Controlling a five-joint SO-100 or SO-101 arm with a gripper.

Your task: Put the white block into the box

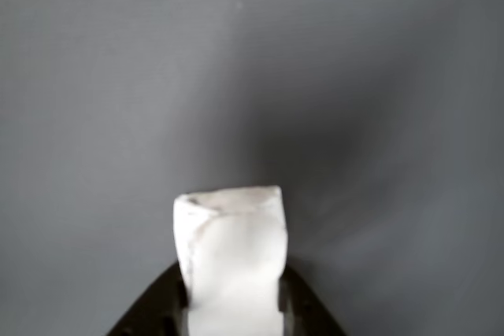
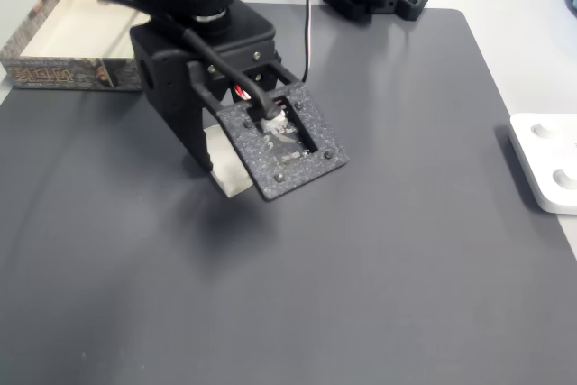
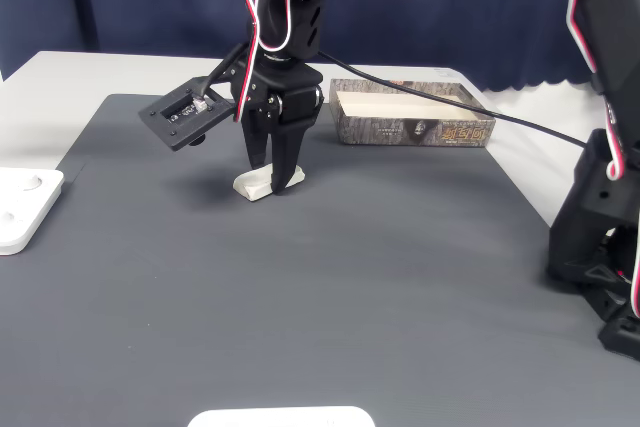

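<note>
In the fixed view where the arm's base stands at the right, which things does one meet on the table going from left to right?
White plastic device → white block with the claw around it → box → black arm base.
</note>
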